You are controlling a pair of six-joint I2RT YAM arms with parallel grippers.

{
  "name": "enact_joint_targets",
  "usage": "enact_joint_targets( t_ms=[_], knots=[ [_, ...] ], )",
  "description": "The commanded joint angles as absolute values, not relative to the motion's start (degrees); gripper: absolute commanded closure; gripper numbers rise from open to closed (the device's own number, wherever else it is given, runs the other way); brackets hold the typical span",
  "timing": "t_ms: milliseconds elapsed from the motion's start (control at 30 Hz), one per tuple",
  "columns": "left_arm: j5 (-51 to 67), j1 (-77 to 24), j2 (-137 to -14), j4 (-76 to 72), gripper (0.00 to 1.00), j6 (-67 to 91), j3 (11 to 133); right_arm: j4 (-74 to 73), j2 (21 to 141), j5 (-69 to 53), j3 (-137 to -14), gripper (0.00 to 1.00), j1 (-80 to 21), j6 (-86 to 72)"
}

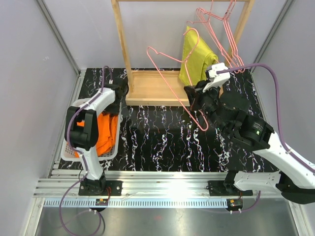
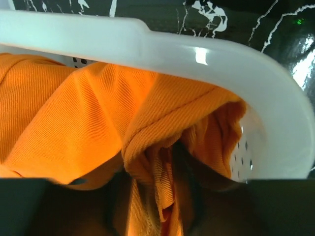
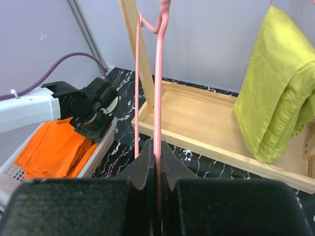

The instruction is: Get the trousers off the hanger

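The left gripper reaches into a white basket at the table's left side, low over the orange trousers heaped inside. Whether it is open or pinching the cloth cannot be told. Right of centre, the right gripper is clamped on the bare pink hanger, well apart from the trousers. Yellow-green trousers hang on the wooden rack behind.
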State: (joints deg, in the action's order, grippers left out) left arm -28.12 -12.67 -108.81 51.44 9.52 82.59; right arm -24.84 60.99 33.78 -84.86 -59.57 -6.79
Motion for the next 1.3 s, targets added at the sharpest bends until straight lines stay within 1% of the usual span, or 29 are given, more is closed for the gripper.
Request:
enact_joint_targets(
  t_ms=[0, 33, 167, 233, 267, 433, 533, 633, 667, 767, 833, 867, 900, 1033, 1133, 1267],
  knots=[
    [-23.47, -12.22, -104.34, 53.87, 0.54, 10.63, 84.63, -24.08, 63.45, 34.10, -89.73, 1.00, -59.24, -4.22],
    [-23.47, -12.30, -103.37, 54.31, 0.42, 10.72, 85.33, -24.34, 64.15, 34.71, -90.43, 1.00, -59.24, -4.04],
    [-22.07, -12.22, -96.17, 56.16, 0.17, 10.99, 89.37, -24.79, 67.40, 36.56, -92.72, 1.00, -59.24, -2.64],
    [-21.10, -12.13, -92.12, 57.13, 0.11, 10.90, 90.96, -24.52, 68.20, 38.31, -93.16, 1.00, -59.33, -2.11],
    [-20.57, -12.04, -91.07, 57.48, 0.01, 10.99, 91.66, -24.52, 69.07, 38.58, -93.69, 1.00, -59.33, -1.33],
    [-17.85, -11.25, -85.70, 59.50, 0.01, 11.07, 94.22, -23.55, 72.15, 40.60, -96.67, 1.00, -59.15, 2.28],
    [-14.86, -11.16, -80.79, 58.71, 0.01, 11.77, 92.82, -24.17, 75.58, 41.66, -101.67, 1.00, -57.84, 5.18],
    [-11.61, -11.16, -73.85, 56.17, 0.01, 14.14, 90.36, -26.36, 80.40, 39.73, -105.98, 1.00, -54.06, 4.84],
    [-9.60, -11.16, -69.48, 54.16, 0.01, 15.46, 89.13, -25.85, 81.20, 39.55, -106.43, 1.00, -53.53, 5.10],
    [-5.72, -11.16, -62.43, 49.24, 0.01, 17.30, 83.35, -24.79, 83.92, 38.94, -109.06, 1.00, -51.77, 6.59],
    [-5.45, -11.16, -55.40, 47.30, 0.01, 18.19, 80.26, -24.96, 86.38, 38.24, -111.52, 1.00, -49.94, 7.03],
    [-4.84, -11.25, -53.02, 45.11, 0.01, 18.72, 76.85, -24.53, 87.09, 37.97, -112.06, 1.00, -49.31, 7.21],
    [-4.92, -11.16, -48.13, 44.22, 0.01, 19.16, 74.90, -24.17, 87.88, 37.36, -112.58, 1.00, -48.87, 7.38],
    [-5.27, -11.16, -37.65, 40.61, 0.01, 20.13, 66.28, -22.77, 92.97, 37.00, -116.44, 1.00, -46.06, 9.66],
    [-5.45, -11.16, -30.88, 38.33, 0.01, 18.90, 60.40, -21.02, 96.31, 36.39, -119.43, 1.00, -44.21, 10.72],
    [-8.61, -11.16, -23.74, 34.82, 0.01, 17.49, 54.50, -19.25, 100.45, 35.60, -123.13, 1.00, -42.10, 12.39]
  ],
)
